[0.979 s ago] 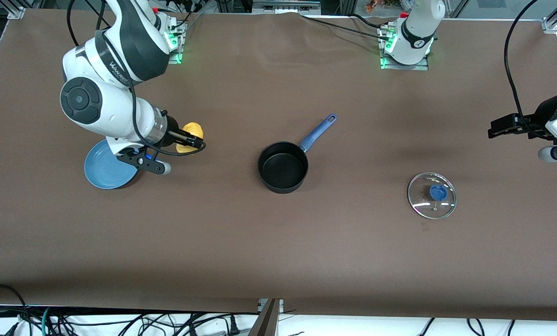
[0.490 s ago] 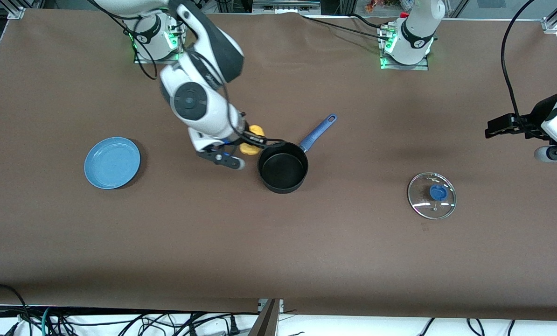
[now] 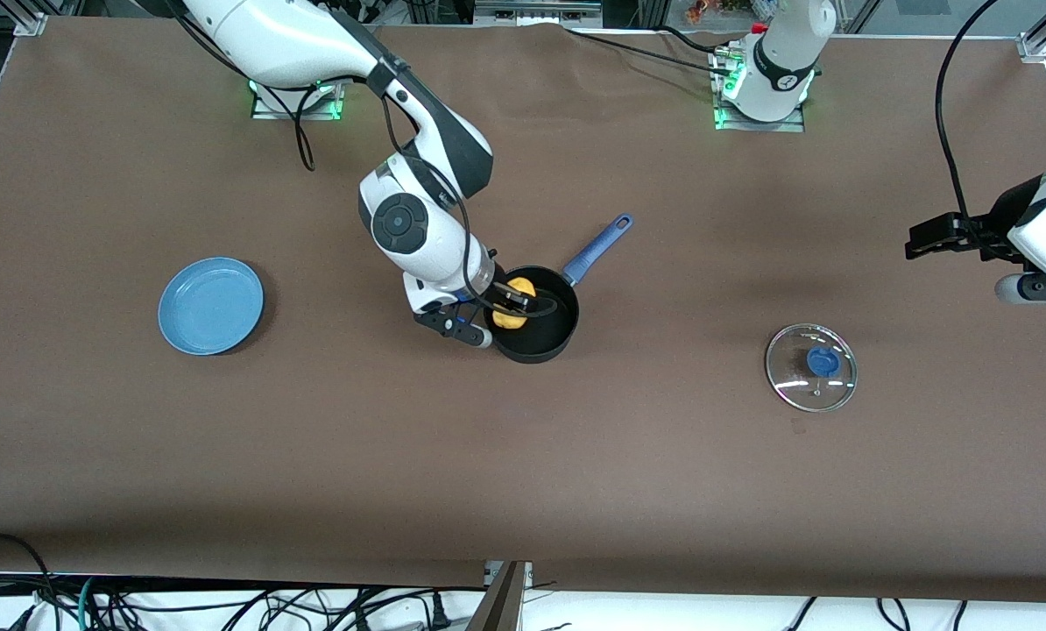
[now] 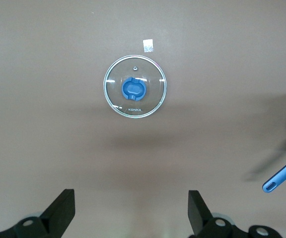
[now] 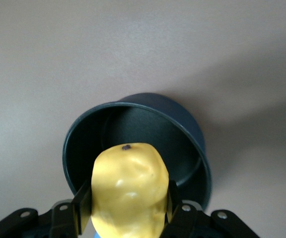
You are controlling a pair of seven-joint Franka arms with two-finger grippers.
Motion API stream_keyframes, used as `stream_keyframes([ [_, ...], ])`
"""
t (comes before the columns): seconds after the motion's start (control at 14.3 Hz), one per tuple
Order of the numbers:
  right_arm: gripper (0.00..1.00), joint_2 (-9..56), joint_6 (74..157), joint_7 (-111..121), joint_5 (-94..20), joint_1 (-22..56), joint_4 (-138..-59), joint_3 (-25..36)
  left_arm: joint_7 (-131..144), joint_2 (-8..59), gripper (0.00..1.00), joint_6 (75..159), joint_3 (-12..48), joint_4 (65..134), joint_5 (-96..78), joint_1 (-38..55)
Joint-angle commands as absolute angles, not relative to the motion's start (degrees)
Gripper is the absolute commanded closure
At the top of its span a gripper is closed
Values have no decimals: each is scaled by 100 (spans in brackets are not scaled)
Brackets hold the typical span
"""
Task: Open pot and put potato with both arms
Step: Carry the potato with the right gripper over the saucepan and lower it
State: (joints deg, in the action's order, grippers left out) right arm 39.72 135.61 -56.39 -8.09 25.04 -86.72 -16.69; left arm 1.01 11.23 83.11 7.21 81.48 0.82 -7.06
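The black pot with its long blue handle stands open in the middle of the table. My right gripper is shut on the yellow potato and holds it over the pot's open mouth; the right wrist view shows the potato between the fingers, just above the pot. The glass lid with its blue knob lies flat on the table toward the left arm's end; it also shows in the left wrist view. My left gripper is open and empty, in the air over the table's edge.
A flat blue plate lies toward the right arm's end of the table. The two arm bases stand along the table's back edge. A small white tag lies on the cloth beside the lid.
My right arm has carried the potato from beside the blue plate across the table and it now hangs over the pot's mouth. The left arm has barely shifted.
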Motion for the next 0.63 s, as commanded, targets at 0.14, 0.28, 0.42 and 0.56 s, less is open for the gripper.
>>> stream_keyframes([
  [0.14, 72, 4517, 13966, -5651, -738, 2716, -8490, -1626, 158, 1134, 0, 8227, 721, 8051, 18, -677],
  [0.28, 6, 4535, 13948, -5634, -729, 2716, -8490, -1626, 158, 1134, 0, 8227, 721, 8051, 17, -677],
  [0.42, 0, 4456, 13913, -5616, -441, 2707, -8490, -1626, 149, 1134, 0, 8227, 712, 8051, 18, -677],
  [0.56, 0, 4255, 13765, -5599, -395, 2672, -8490, -1626, 149, 1134, 0, 8227, 721, 8051, 18, -677],
])
